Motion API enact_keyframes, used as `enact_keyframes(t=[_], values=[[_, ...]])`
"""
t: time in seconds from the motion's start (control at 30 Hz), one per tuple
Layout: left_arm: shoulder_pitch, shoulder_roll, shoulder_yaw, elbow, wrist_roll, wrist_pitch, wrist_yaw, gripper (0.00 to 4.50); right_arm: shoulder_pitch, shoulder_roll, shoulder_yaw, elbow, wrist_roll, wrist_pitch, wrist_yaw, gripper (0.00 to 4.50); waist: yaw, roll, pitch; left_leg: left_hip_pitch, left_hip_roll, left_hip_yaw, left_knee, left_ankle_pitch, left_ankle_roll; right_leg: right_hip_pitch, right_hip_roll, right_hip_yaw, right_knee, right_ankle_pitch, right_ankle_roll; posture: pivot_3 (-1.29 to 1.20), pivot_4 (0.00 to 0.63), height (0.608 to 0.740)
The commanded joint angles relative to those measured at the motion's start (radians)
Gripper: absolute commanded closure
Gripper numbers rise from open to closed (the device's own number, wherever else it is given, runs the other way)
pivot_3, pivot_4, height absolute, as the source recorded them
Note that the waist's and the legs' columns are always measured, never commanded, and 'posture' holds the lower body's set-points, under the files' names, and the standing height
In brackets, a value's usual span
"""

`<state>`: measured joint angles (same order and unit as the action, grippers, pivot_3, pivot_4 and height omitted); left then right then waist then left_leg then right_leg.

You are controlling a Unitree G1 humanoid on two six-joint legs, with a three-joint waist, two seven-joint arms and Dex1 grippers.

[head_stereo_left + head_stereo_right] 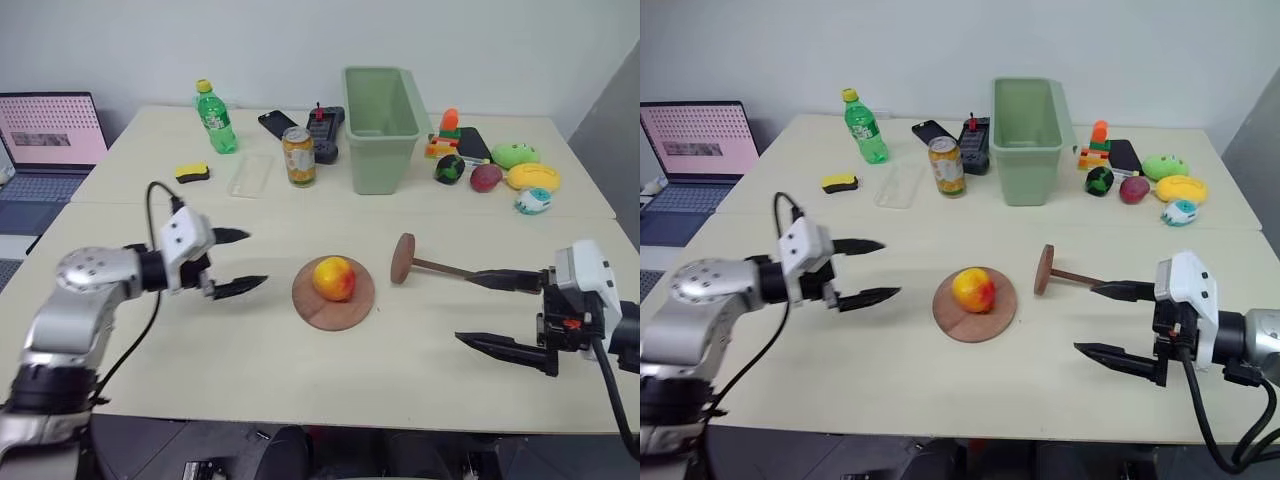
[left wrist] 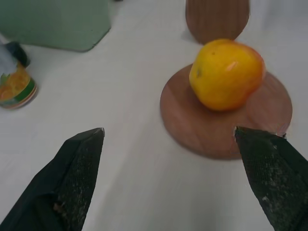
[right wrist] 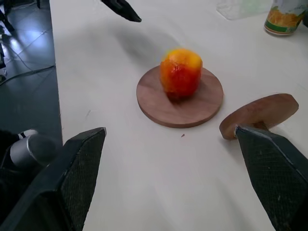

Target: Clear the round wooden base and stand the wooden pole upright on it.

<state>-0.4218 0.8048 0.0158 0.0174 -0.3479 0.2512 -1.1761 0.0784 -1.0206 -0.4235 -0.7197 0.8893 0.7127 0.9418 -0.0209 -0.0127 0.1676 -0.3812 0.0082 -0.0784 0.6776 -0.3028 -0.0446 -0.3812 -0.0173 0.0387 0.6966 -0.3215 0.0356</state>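
Observation:
The round wooden base (image 1: 325, 312) lies flat at the table's middle with a yellow-red fruit (image 1: 334, 278) sitting on it. To its right the wooden pole (image 1: 440, 267) lies on its side, its end disc (image 1: 403, 258) standing on edge nearest the base. My left gripper (image 1: 256, 259) hovers open a short way left of the base, pointing at the fruit. My right gripper (image 1: 464, 307) is open at the right. Its upper finger (image 1: 500, 279) lines up with the pole's free end; whether it touches is unclear.
A green bin (image 1: 380, 115), a drink can (image 1: 298, 156), a green bottle (image 1: 215, 117), a yellow sponge (image 1: 192, 172) and a clear tray stand behind. Toy fruits (image 1: 520, 170) cluster at the back right. A laptop (image 1: 50, 130) sits far left.

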Motion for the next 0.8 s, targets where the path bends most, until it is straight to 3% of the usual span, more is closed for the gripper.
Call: enact_keyframes(t=[0.03, 0.2, 0.4, 0.8], values=[[-0.094, -0.037, -0.067, 0.052, 0.006, -0.019, -0.074, 0.01, -0.008, 0.009, 0.004, -0.052, 0.034, 0.016, -0.043, 0.00, -0.001, 0.000, 0.000, 0.000, 0.000, 0.000, 0.000, 0.000, 0.000, 0.000, 0.000, 0.000, 0.000, 0.000, 0.000, 0.00, 0.150, 0.740], [-0.210, -0.096, -0.136, 0.120, -0.005, -0.005, -0.171, 0.01, -0.014, 0.016, 0.033, -0.091, 0.056, 0.041, -0.096, 0.00, -0.005, -0.001, 0.000, 0.000, 0.000, 0.000, 0.000, 0.000, 0.000, 0.000, 0.001, 0.000, 0.000, 0.000, 0.000, 0.00, 0.150, 0.740], [-0.229, -0.161, -0.147, 0.122, -0.020, 0.036, -0.176, 0.01, 0.018, 0.027, 0.027, -0.124, 0.061, 0.047, -0.137, 0.00, -0.006, -0.001, 0.000, 0.000, 0.000, 0.000, 0.000, 0.000, 0.000, 0.000, 0.001, 0.000, 0.000, 0.000, 0.000, 0.00, 0.150, 0.740], [-0.288, -0.285, -0.202, 0.372, 0.139, -0.154, -0.105, 0.01, -0.014, 0.026, 0.058, -0.137, 0.074, 0.043, -0.173, 0.00, -0.005, -0.001, 0.000, 0.000, 0.000, -0.001, 0.001, 0.000, 0.000, 0.000, 0.001, 0.000, 0.000, 0.000, 0.000, 0.00, 0.150, 0.740]])
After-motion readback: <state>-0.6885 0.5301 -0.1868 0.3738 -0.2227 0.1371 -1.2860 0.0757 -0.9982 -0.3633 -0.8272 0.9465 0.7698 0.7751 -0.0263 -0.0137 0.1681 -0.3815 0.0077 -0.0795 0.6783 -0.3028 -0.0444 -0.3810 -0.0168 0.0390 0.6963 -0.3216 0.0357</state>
